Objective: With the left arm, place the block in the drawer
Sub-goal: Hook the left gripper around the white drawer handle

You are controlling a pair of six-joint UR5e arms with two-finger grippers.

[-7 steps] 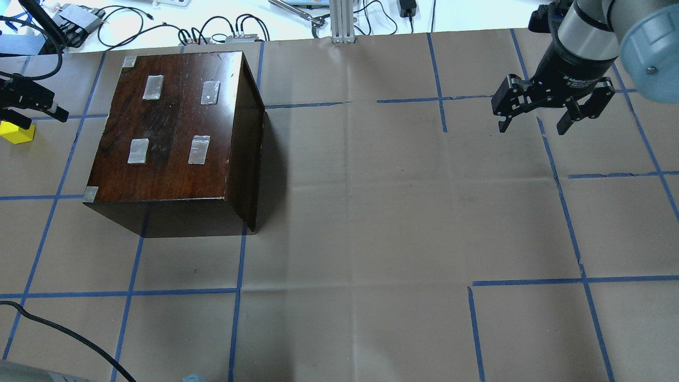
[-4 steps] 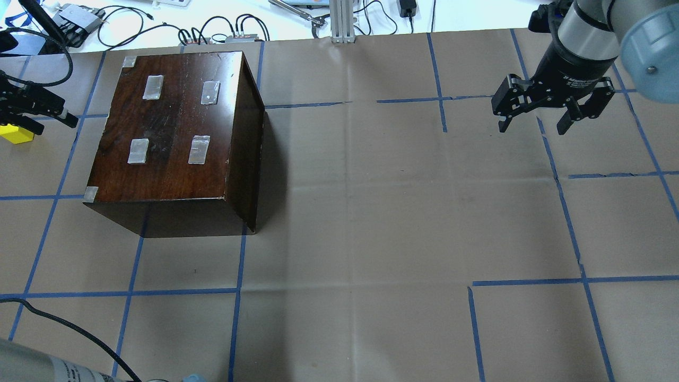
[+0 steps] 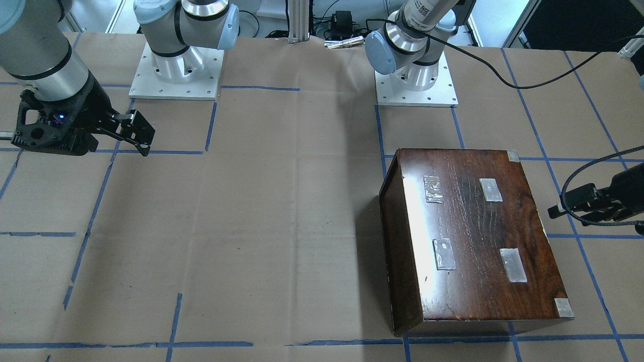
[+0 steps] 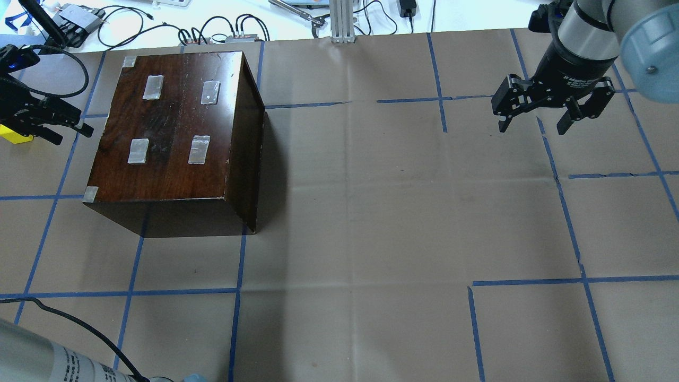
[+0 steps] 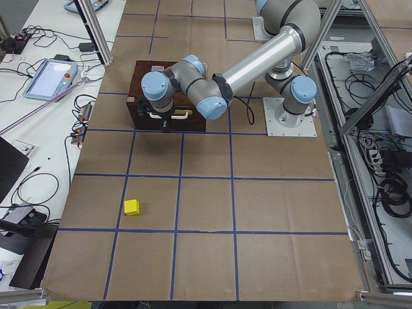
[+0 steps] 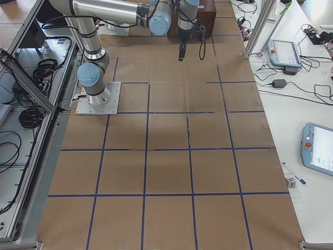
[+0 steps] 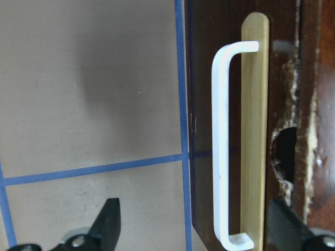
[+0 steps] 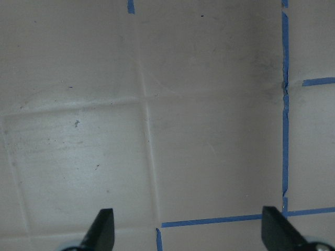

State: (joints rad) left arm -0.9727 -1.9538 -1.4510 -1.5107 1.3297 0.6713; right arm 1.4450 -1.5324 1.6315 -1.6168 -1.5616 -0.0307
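Note:
The yellow block point(image 5: 131, 206) lies on the paper-covered table, apart from the cabinet; in the overhead view it point(image 4: 11, 136) peeks out at the left edge behind my left gripper. My left gripper point(image 4: 69, 132) is open and empty, between the block and the dark-brown cabinet point(image 4: 170, 127). In the left wrist view its fingertips point(image 7: 110, 222) point at the cabinet's front, where a white handle point(image 7: 222, 146) sits on a pale wood strip. The drawer is shut; only this front shows. My right gripper point(image 4: 533, 124) is open and empty, far right.
The cabinet's top carries several tape patches point(image 4: 199, 149). Cables and small devices point(image 4: 223, 32) lie beyond the table's far edge. A black cable point(image 3: 503, 75) trails from the left arm. Both arm bases point(image 3: 176, 70) stand at the table's robot side.
My left gripper has moved down toward the cabinet's front. The block stays on the table. The right arm has not moved.

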